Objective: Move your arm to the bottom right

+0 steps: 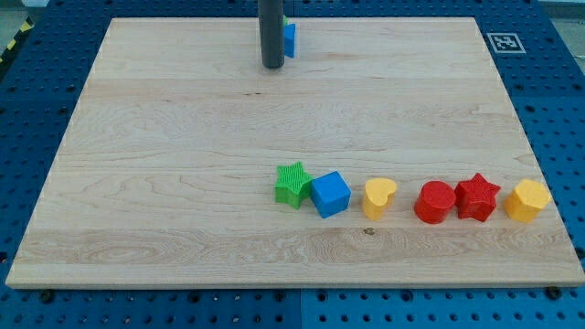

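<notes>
My tip (272,65) is at the view's top, a little left of centre, at the end of the dark rod. A blue block (290,39) stands just right of the rod, partly hidden behind it, with a sliver of green showing above it. Towards the view's bottom right lies a row of blocks: a green star (292,184), a blue cube (330,194), a yellow heart (378,196), a red cylinder (435,202), a red star (477,196) and a yellow hexagon (527,200). My tip is far beyond this row.
The wooden board (164,183) rests on a blue perforated table. A black-and-white marker tag (503,41) sits at the board's top right corner.
</notes>
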You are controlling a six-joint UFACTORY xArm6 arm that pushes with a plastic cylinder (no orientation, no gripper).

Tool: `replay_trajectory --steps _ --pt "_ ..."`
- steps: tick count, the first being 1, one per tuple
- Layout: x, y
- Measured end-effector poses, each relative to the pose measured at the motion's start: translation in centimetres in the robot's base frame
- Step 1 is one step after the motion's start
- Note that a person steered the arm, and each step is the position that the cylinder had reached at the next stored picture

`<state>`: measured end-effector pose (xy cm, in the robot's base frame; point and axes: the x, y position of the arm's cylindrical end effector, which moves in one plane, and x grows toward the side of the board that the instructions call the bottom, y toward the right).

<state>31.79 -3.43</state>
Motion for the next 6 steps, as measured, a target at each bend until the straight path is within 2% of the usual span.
replay_trajectory --steps 3,4,6 --pt "22.9 0.0" --pt "26.2 4.8" --pt "26.6 15.4"
